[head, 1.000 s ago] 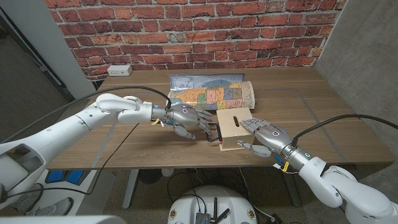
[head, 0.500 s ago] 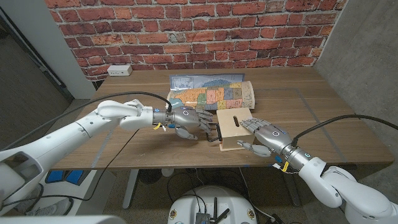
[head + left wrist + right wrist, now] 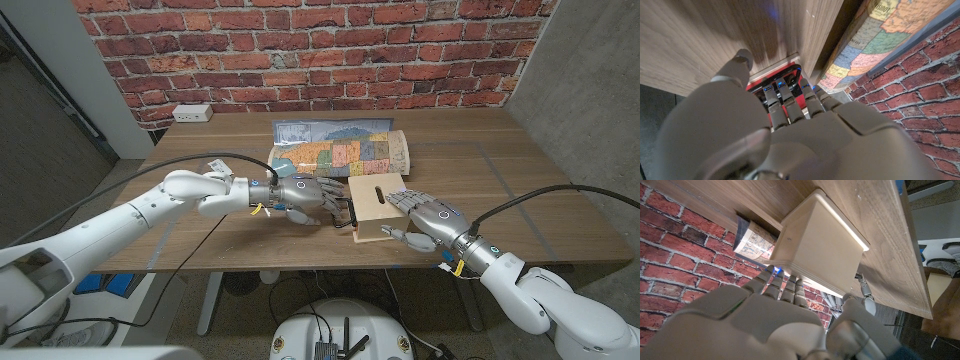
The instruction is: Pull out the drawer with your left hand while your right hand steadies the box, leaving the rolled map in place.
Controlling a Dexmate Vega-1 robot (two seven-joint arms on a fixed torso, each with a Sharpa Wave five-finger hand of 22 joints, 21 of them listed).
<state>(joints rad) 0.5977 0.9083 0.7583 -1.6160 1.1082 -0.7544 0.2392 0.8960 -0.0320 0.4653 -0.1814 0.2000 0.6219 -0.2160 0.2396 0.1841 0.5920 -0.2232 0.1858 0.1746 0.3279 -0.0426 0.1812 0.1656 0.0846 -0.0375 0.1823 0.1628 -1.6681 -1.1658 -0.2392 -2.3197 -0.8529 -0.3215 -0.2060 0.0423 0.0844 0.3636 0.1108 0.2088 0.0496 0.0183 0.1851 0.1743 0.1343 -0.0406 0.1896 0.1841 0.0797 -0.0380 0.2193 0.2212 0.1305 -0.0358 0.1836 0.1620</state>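
Lying crosswise behind the box [image 3: 377,207], the rolled map [image 3: 340,151]; left hand [image 3: 305,198] grips the drawer [image 3: 346,212], right hand [image 3: 428,222] rests on the box.

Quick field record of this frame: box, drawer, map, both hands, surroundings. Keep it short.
box: pale wooden box with a slot in its top, near the wooden table's front edge
drawer: red-edged drawer at the box's left side, hardly out, if at all
left hand: left hand with fingers at the drawer front; grip not clear
right hand: right hand resting on the box's right side and top
map: rolled colourful map behind the box
wall: red brick wall
other: white power strip at the table's back left
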